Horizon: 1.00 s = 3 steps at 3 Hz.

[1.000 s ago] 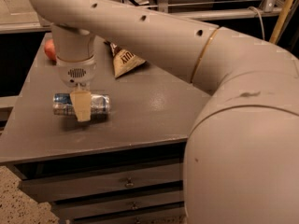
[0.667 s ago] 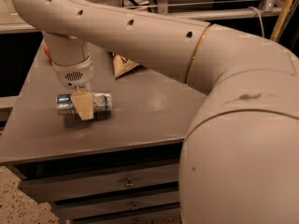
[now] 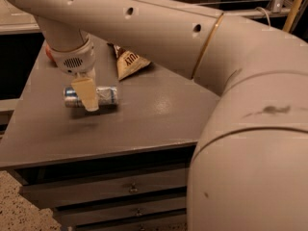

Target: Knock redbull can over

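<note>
The redbull can (image 3: 105,96) lies on its side on the grey table (image 3: 144,119), at the left, its length running left to right. It is silver and blue. My gripper (image 3: 87,96) hangs right over the can's middle. One cream finger (image 3: 87,93) shows in front of the can and covers part of it. The other finger is hidden. My arm reaches in from the right across the top of the view.
A brown and white snack bag (image 3: 129,62) lies behind the can, toward the table's back. A reddish round thing (image 3: 49,52) peeks out behind my wrist at the far left. Drawers (image 3: 130,189) sit under the table's front edge.
The arm has risen. The can lay on its side earlier too and has not rolled. The gripper stays over it.
</note>
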### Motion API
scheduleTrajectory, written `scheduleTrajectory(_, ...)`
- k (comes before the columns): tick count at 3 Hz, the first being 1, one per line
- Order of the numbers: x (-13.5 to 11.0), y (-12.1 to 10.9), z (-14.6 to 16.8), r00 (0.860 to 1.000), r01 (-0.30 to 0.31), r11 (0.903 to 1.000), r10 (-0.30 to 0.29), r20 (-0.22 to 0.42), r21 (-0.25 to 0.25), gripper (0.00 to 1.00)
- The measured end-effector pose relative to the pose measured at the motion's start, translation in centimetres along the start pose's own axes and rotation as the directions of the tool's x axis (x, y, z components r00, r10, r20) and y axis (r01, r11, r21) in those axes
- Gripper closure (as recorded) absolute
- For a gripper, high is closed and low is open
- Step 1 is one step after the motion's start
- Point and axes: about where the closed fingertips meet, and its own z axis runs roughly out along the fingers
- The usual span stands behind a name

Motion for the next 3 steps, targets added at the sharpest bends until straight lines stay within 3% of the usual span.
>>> scheduleTrajectory(1,-0.7,-0.7,0.0,1.000,0.000,0.9996,-0.001,0.025,0.027,0.00)
scheduleTrajectory(3,-0.3,-1.0,-1.0,0.998,0.012,0.9984,-0.015,0.058,0.055,0.00)
